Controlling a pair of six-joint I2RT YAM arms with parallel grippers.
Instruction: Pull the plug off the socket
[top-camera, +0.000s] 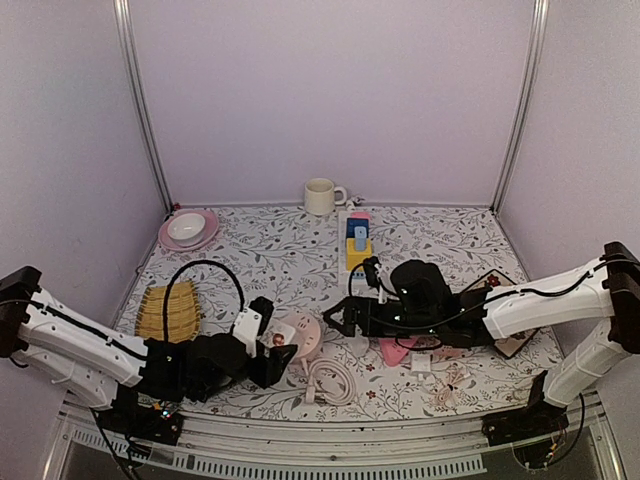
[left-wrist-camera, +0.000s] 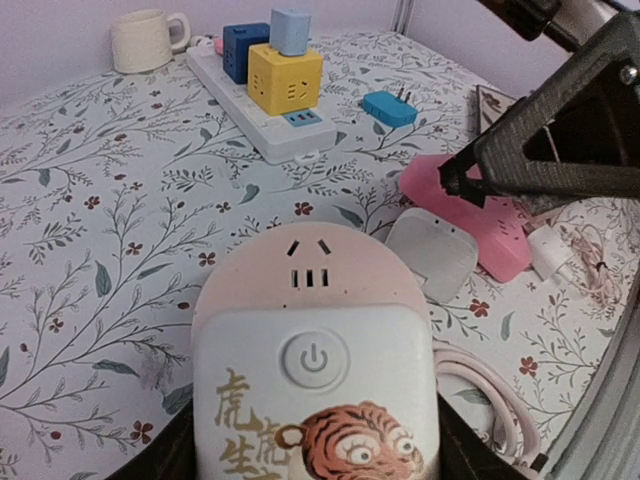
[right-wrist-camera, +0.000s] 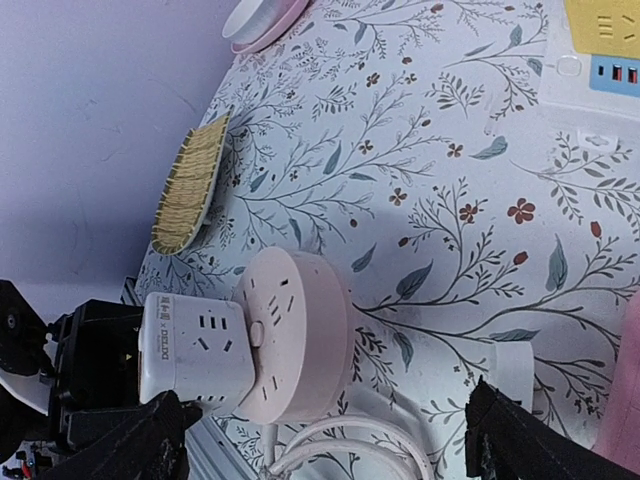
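Note:
A round pink socket is held up above the flowered table near the front. A white cube plug with a power button and a tiger print sits pressed against its face. My left gripper is shut on the cube's sides; its dark fingers flank it. The right wrist view shows the socket, the cube and the left gripper behind it. My right gripper is open just right of the socket, fingers spread wide and holding nothing.
The socket's white cable lies coiled at the front. A white power strip with yellow and blue cubes lies behind, with a mug beyond. A pink plate with a bowl, a yellow mat and a pink adapter lie nearby.

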